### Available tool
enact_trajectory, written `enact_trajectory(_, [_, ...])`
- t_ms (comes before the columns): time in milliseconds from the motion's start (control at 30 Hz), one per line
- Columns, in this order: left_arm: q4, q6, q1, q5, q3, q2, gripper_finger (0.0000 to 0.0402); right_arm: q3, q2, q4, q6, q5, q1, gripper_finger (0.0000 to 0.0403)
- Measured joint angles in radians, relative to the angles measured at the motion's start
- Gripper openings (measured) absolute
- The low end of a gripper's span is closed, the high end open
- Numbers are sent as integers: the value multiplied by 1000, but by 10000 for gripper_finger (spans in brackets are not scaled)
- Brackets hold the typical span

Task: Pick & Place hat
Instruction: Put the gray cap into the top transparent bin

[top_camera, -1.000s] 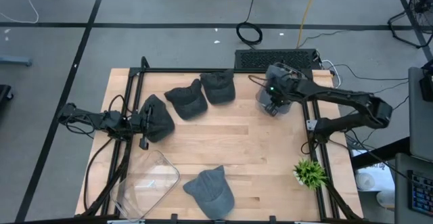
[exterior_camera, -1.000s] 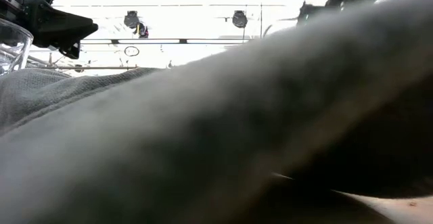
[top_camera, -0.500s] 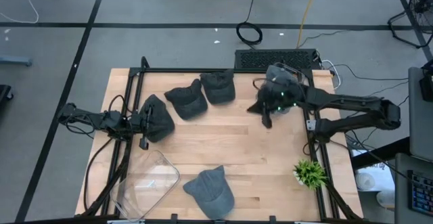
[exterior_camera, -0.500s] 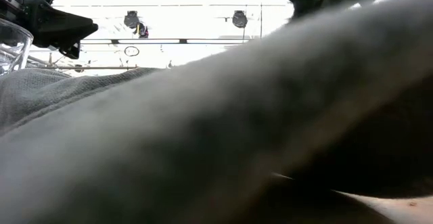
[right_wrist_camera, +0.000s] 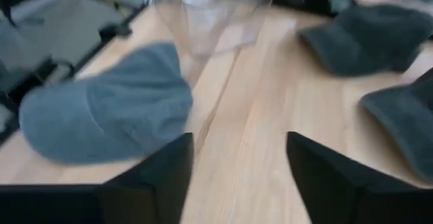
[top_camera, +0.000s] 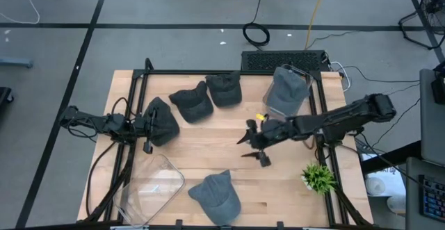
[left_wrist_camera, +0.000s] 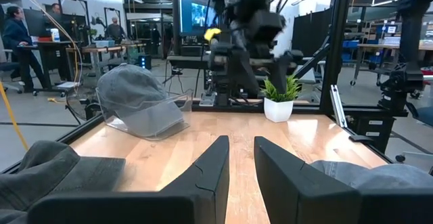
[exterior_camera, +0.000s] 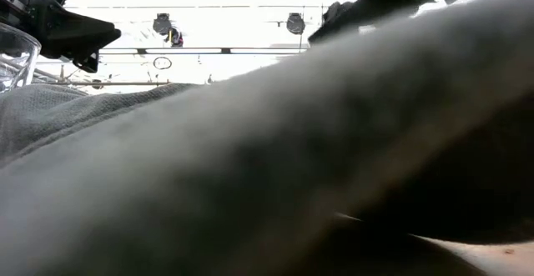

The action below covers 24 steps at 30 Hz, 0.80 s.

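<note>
A light grey hat (top_camera: 286, 89) rests in a clear container at the far right of the table; it also shows in the left wrist view (left_wrist_camera: 135, 102). Another grey hat (top_camera: 217, 195) lies on its brim and crown at the near edge (right_wrist_camera: 108, 116). It fills the low view (exterior_camera: 292, 168). Three dark hats (top_camera: 191, 103) (top_camera: 224, 89) (top_camera: 161, 121) lie at the far left. My right gripper (top_camera: 253, 150) hangs open over the table's middle, nothing between its fingers (right_wrist_camera: 240, 170). My left gripper (left_wrist_camera: 240, 160) waits level at the left edge, slightly open, beside the leftmost dark hat.
A second clear container (top_camera: 151, 187) stands upright at the near left corner (right_wrist_camera: 210, 7). A small green plant (top_camera: 318, 176) stands at the near right (left_wrist_camera: 277, 99). A dark frame (top_camera: 139, 84) runs along the table's left, far and right edges. People stand in the room beyond.
My right gripper has left the grey hat in the far right container and swung toward the table's middle and near edge, tipping up and rolling as it went. Its fingers have opened. The grey hat stays in the container. My left arm has kept still.
</note>
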Motion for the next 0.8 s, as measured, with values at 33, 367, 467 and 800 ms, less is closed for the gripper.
enact_trajectory(33, [-1, 0, 0, 0, 0, 0, 76, 21, 29, -25, 0, 1, 7, 249])
enact_trajectory(367, [-1, 0, 0, 0, 0, 0, 76, 249, 270, -189, -6, -3, 91, 278])
enact_trajectory(467, [-1, 0, 0, 0, 0, 0, 76, 272, 314, -184, -4, -59, 108, 273])
enact_trajectory(800, [0, 0, 0, 0, 0, 0, 76, 276, 457, -20, 23, -107, 123, 263])
